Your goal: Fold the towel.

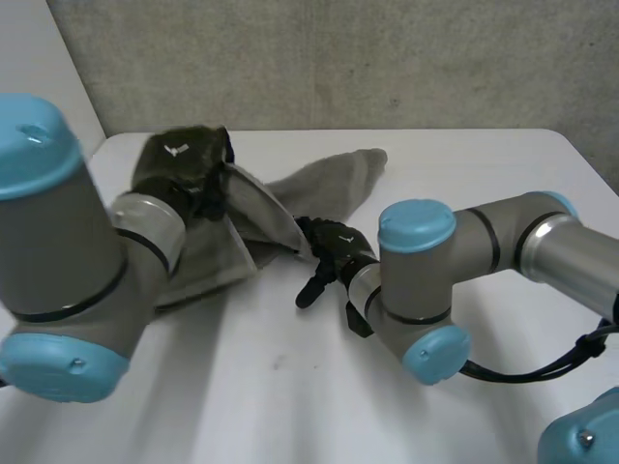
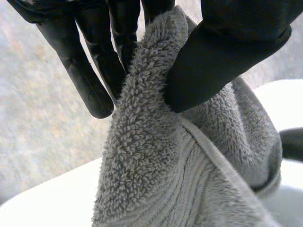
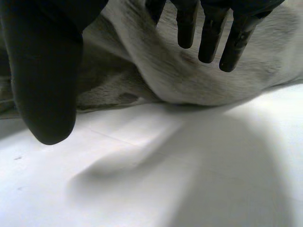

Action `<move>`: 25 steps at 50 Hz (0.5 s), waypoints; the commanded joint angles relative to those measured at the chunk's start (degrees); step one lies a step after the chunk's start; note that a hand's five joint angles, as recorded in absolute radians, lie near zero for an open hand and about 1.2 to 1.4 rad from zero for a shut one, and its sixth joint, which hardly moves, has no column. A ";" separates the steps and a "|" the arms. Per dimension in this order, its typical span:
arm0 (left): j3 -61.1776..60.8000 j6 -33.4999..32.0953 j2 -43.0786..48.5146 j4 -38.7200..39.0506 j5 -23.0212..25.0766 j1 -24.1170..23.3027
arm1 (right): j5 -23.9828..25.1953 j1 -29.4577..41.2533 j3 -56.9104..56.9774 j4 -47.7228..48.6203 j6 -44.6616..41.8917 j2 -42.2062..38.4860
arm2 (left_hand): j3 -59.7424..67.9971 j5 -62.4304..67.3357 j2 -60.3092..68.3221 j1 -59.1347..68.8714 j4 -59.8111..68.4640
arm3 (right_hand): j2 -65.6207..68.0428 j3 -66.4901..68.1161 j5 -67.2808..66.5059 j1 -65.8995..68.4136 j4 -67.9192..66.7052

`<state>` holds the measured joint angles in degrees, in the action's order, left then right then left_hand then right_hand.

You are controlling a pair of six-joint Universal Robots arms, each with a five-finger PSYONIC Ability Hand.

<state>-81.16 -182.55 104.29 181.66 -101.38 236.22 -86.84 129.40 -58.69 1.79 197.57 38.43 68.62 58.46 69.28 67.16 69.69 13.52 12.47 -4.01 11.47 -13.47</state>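
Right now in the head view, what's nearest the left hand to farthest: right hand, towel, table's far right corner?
1. towel, pinched in the left hand.
2. right hand, beside the towel's edge, mid-table.
3. table's far right corner, away at the back.

A grey terry towel [image 1: 334, 184] is found unfolded and rumpled on the far left part of the white table [image 1: 484, 164]. One tapering end is laid flat toward the middle of the far edge. The opposite part is raised off the table near the far left corner, pinched between the fingers and thumb of the left hand [image 1: 182, 162], and is draped down from there in loose folds. A looped pile and a flat hemmed border are noted up close.
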 commanded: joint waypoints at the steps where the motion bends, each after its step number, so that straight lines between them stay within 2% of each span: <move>1: -1.63 0.53 -4.97 -0.16 -0.04 0.29 | -5.44 0.59 -0.02 2.43 0.27 -0.64 | 11.38 11.54 10.72 12.84 10.31 | -2.26 -1.20 2.74 -0.21 2.21; 3: -3.20 0.71 -6.72 -0.07 0.05 0.47 | -7.55 0.59 0.42 5.05 1.49 -1.25 | 11.38 11.54 10.72 12.84 10.31 | 6.97 8.02 -6.48 9.01 -7.02; 9: -4.79 1.41 -8.66 0.10 0.22 0.38 | -7.20 0.50 0.77 7.00 7.47 -1.51 | 11.38 11.54 10.72 12.84 10.31 | 8.00 9.06 -7.52 10.05 -8.05; 12: -4.79 2.11 -9.19 0.10 0.31 0.47 | -5.71 0.50 0.42 6.83 10.37 -1.43 | 11.38 11.54 10.72 12.84 10.31 | 2.29 3.34 -1.80 4.33 -2.34; 13: -4.44 2.29 -9.45 0.19 0.31 0.56 | -4.49 0.59 -0.10 6.83 11.77 -0.99 | 11.38 11.54 10.72 12.84 10.31 | -3.52 -2.47 4.01 -1.47 3.47; 19: -3.12 2.20 -9.63 0.10 0.22 0.56 | 0.61 0.68 -3.35 6.56 17.48 2.34 | 11.38 11.54 10.72 12.84 10.31 | -3.52 -2.47 4.01 -1.47 3.47; 25: -3.30 2.38 -10.33 0.10 0.05 0.12 | 1.94 1.11 -3.71 7.09 20.48 3.06 | 11.38 11.54 10.72 12.84 10.31 | -3.52 -2.47 4.01 -1.47 3.47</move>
<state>-84.59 -180.27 94.50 181.81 -101.12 236.72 -86.77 130.11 -61.42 8.51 214.93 40.20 68.81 58.49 69.28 67.16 69.71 12.79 12.26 -3.94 11.94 -13.13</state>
